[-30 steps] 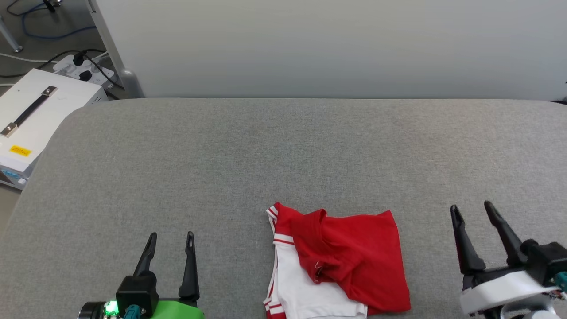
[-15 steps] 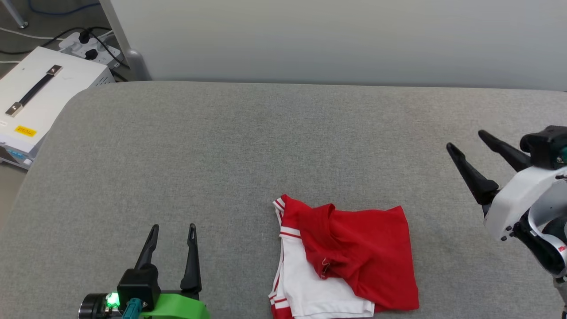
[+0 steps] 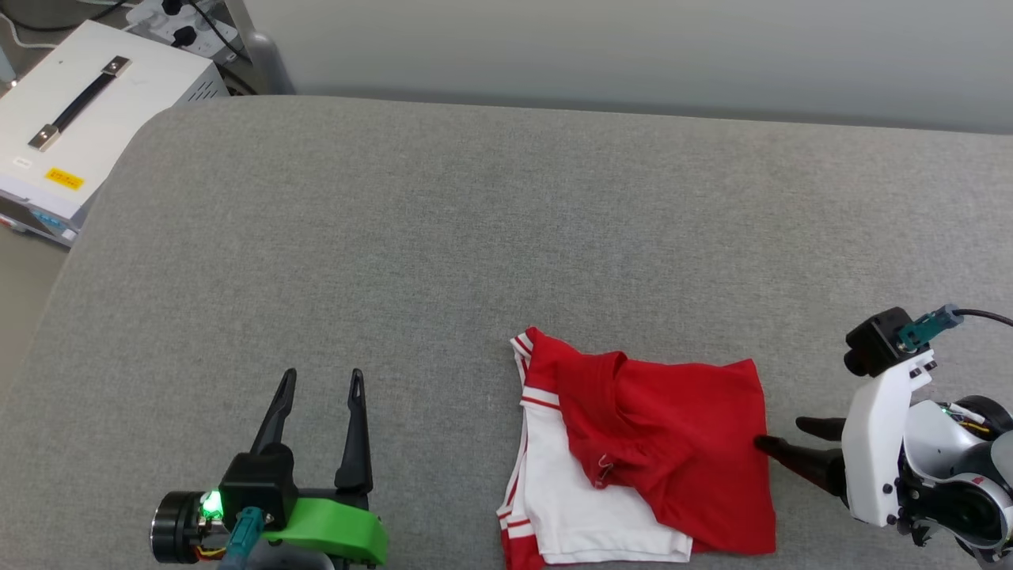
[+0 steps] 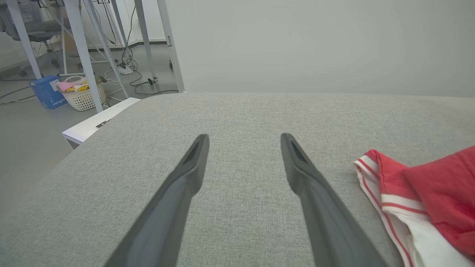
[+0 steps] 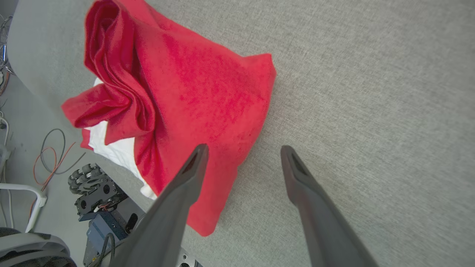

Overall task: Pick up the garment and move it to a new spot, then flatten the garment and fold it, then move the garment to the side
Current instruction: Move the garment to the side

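1. Two grippers are over a wide grey padded surface (image 3: pixel 475 222), and both have their fingers spread apart with nothing between them.
2. The left gripper (image 3: pixel 323 374) is at the lower left of the head view. Its fingers point away from the robot, over bare grey cloth. In its own wrist view the left gripper (image 4: pixel 243 137) is well apart from the garment (image 4: pixel 438 185), which lies to its right.
3. The garment (image 3: pixel 673 443) lies near the front edge of the surface, right of the middle and between the two grippers. It is loosely bunched: a red layer covers most of a white part, and red-and-white striped trim shows along its left side.
4. The right gripper (image 3: pixel 779 433) points sideways at the right edge of the garment. In the right wrist view the right gripper (image 5: pixel 243 147) has one finger over the red cloth (image 5: pixel 193 92) and the other over the bare surface. I cannot tell if a fingertip touches the cloth.
5. A white box (image 3: pixel 87 103) with a black handle stands on the floor beside the far left corner of the surface.
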Motion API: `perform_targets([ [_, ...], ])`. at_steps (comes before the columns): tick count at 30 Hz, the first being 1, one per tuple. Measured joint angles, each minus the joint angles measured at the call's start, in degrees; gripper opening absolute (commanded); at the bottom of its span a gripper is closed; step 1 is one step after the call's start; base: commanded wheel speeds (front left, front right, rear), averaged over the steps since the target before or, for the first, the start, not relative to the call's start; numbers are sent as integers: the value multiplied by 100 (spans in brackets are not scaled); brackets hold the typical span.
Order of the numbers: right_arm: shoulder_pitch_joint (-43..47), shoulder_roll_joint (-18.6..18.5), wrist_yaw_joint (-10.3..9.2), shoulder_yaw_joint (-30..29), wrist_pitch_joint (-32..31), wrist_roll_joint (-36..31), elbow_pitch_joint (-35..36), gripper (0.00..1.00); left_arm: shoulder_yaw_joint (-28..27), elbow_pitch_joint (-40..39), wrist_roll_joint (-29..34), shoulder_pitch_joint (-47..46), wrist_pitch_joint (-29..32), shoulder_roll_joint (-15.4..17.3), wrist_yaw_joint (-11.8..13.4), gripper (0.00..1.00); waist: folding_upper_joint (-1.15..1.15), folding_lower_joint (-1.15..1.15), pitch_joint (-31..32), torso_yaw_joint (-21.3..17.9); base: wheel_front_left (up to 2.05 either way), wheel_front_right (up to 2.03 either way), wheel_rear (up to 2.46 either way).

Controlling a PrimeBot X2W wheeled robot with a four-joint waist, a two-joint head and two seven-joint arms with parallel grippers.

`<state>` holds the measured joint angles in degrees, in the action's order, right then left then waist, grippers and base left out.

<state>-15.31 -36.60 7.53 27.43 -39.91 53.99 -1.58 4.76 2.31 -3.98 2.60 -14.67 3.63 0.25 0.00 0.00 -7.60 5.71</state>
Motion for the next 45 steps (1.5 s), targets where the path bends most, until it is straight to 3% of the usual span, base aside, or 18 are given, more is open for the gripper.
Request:
perform_targets([
  [9, -4, 332, 0, 331, -110, 108, -431, 100, 73, 62, -12, -282, 0, -21, 0, 100, 0, 0, -397, 183, 0, 0, 0],
  [16, -109, 427, 0, 681, 245, 107, -829, 100, 94, 178, -70, -425, 0, -32, 0, 100, 0, 0, -509, 307, 0, 0, 0],
  [17, -126, 424, 0, 746, 328, 105, -840, 42, 91, 197, -70, -425, 0, -32, 0, 100, 0, 0, -498, 311, 0, 0, 0],
  [18, -138, 417, 0, 808, 417, 105, -827, 0, 88, 208, -70, -425, 0, -34, 0, 100, 0, 0, -483, 313, 0, 0, 0],
  [23, -342, 390, 7, 1084, 895, -56, -762, 0, 37, 276, -71, -415, 0, -37, 0, 100, 0, 0, -370, 285, 0, 0, 0],
  [30, -928, 2, 5, 1317, 1324, -364, -280, 0, -89, 269, -71, -282, 0, -43, 5, 100, 0, 0, -142, 71, 0, 0, 0],
  [34, -1228, -357, 5, 1445, 1293, -442, 162, 0, -196, 230, -71, -185, 0, -43, -8, 100, 0, 0, -55, -207, 0, 0, 0],
  [36, -1460, -706, 5, 1455, 1165, -443, 464, 0, -293, 131, -69, -174, 1, -43, -23, 100, 0, 0, -17, -551, 0, 0, 0],
  [45, -1702, -1236, 5, 1001, 1094, -392, 170, 0, -339, -132, 52, -384, 0, -31, -51, 100, 0, 0, -245, -1319, 0, 0, 0],
])
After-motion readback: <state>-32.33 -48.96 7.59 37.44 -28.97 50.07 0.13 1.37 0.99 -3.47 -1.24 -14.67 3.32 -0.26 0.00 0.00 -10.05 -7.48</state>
